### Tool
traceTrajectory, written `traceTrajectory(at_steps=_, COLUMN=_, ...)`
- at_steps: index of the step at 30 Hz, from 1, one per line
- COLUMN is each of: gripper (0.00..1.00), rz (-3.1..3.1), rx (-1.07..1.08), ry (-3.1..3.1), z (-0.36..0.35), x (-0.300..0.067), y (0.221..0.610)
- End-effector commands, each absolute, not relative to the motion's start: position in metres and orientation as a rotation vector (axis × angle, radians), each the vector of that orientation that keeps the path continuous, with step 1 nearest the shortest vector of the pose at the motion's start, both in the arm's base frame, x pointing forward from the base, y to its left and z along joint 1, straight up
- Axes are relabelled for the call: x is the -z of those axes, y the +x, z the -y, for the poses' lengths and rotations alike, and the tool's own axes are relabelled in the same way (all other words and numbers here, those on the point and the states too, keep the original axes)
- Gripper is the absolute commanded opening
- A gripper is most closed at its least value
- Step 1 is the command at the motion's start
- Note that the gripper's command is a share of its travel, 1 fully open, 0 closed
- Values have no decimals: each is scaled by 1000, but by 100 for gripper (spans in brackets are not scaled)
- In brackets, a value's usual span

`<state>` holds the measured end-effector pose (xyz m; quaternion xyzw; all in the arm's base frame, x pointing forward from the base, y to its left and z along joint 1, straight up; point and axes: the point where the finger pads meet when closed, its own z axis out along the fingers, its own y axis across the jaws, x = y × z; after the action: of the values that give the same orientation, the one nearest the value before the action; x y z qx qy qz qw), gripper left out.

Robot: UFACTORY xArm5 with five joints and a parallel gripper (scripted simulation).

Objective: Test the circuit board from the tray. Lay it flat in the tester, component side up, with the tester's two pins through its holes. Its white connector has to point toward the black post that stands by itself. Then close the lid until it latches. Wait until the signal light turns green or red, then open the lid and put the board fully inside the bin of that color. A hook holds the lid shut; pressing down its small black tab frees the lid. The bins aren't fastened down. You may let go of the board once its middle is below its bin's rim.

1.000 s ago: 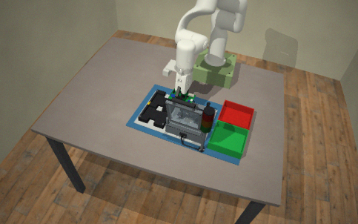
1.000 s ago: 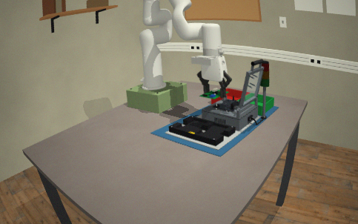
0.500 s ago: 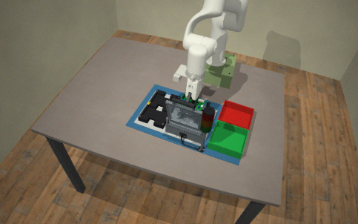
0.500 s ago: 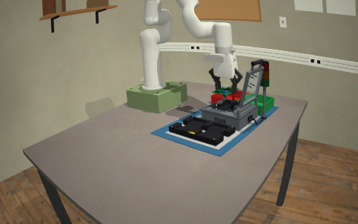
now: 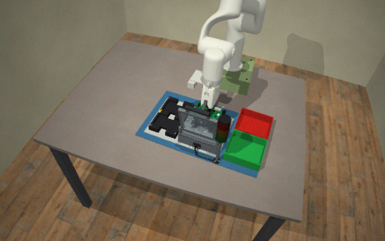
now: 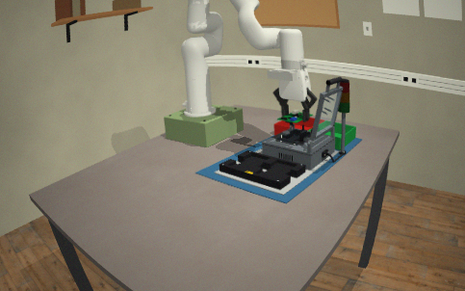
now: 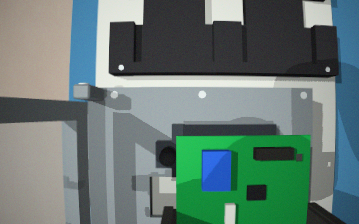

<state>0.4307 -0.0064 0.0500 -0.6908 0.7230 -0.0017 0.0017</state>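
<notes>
My gripper (image 5: 206, 104) (image 6: 295, 113) is shut on the green circuit board (image 7: 242, 180) (image 6: 292, 117) and holds it level above the tester (image 5: 198, 140) (image 6: 289, 150) (image 7: 130, 130). The board's component side faces up, with a blue chip and black parts. Its white connector (image 7: 230, 212) points toward the bottom edge of the wrist view. The tester's clear lid (image 5: 195, 121) (image 6: 325, 113) stands open. The black tray (image 5: 166, 117) (image 6: 263, 169) (image 7: 220, 45) beside the tester holds nothing. The signal light (image 5: 222, 127) (image 6: 344, 93) stands at the tester's corner. The fingertips show on either side of the board at the bottom edge of the wrist view.
A red bin (image 5: 253, 121) (image 6: 284, 127) and a green bin (image 5: 245, 149) (image 6: 347, 131) stand side by side past the tester. All rest on a blue mat (image 5: 146, 132) (image 6: 215, 174) (image 7: 82, 50). The arm's green base block (image 5: 239, 77) (image 6: 200, 127) stands behind.
</notes>
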Motion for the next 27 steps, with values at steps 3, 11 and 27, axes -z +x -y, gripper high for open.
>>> traceTrajectory(at_steps=3, gripper=79, rz=-2267, rx=8, ry=-2168, z=6, x=-51, y=432)
traceTrajectory(at_steps=11, gripper=79, rz=-2267, rx=8, ry=-2168, z=6, x=-51, y=432)
traceTrajectory(at_steps=27, gripper=79, rz=-2267, rx=8, ry=-2168, z=6, x=-38, y=432)
